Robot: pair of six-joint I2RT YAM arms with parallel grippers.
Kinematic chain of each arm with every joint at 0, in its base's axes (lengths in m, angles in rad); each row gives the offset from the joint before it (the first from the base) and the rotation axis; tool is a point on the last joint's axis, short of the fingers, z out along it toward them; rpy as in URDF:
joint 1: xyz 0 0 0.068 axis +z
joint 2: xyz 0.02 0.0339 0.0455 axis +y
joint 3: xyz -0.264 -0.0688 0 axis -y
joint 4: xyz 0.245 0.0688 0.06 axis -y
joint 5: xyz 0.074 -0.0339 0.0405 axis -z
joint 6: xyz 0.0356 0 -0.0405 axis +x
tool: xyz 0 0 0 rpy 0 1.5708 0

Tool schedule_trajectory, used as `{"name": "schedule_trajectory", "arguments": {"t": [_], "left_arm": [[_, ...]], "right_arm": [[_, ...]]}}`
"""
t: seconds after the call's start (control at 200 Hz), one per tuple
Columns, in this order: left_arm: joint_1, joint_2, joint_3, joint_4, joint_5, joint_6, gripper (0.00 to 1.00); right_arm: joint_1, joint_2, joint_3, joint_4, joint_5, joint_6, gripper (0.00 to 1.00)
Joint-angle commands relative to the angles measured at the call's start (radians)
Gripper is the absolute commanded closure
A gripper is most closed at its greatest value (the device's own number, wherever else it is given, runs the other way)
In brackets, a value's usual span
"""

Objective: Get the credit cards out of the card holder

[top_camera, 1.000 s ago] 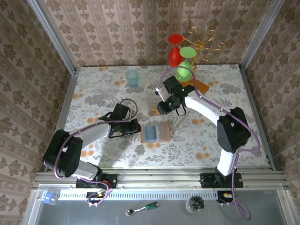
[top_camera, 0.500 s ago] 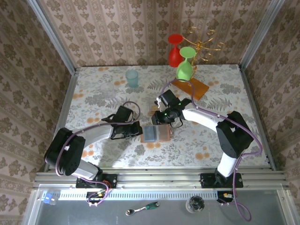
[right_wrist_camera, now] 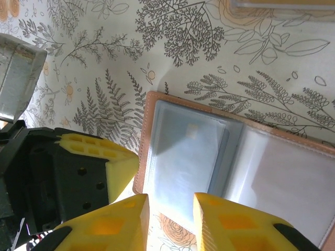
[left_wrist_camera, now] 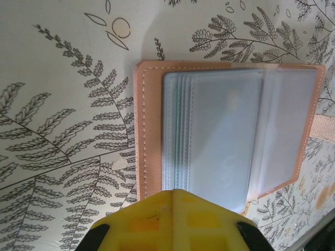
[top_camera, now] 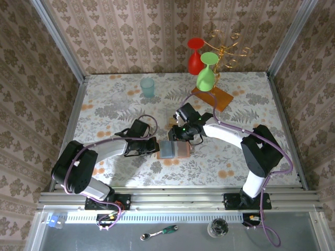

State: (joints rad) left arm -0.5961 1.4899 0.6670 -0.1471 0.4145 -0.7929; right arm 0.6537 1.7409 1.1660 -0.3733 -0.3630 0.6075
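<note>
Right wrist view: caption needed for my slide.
Open right gripper above the open card holder; shut left gripper at its edge.

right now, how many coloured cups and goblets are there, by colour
red goblet: 1
green goblet: 1
teal cup: 1
total: 3
</note>
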Motion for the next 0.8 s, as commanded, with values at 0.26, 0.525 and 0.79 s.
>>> {"name": "schedule_trajectory", "arguments": {"t": [0.26,0.525,0.79], "left_arm": [[-0.007,0.042,-0.016,0.043,0.003,0.000,1.00],[-0.006,0.039,-0.004,-0.012,-0.036,0.030,1.00],[-0.004,0.057,-0.011,-0.009,-0.038,0.033,1.00]], "right_arm": [[0.016,-0.016,-0.034,0.028,-0.050,0.053,0.66],[0.022,0.000,-0.032,0.034,-0.052,0.069,0.66],[0.026,0.021,-0.035,0.036,-0.061,0.095,0.64]]}}
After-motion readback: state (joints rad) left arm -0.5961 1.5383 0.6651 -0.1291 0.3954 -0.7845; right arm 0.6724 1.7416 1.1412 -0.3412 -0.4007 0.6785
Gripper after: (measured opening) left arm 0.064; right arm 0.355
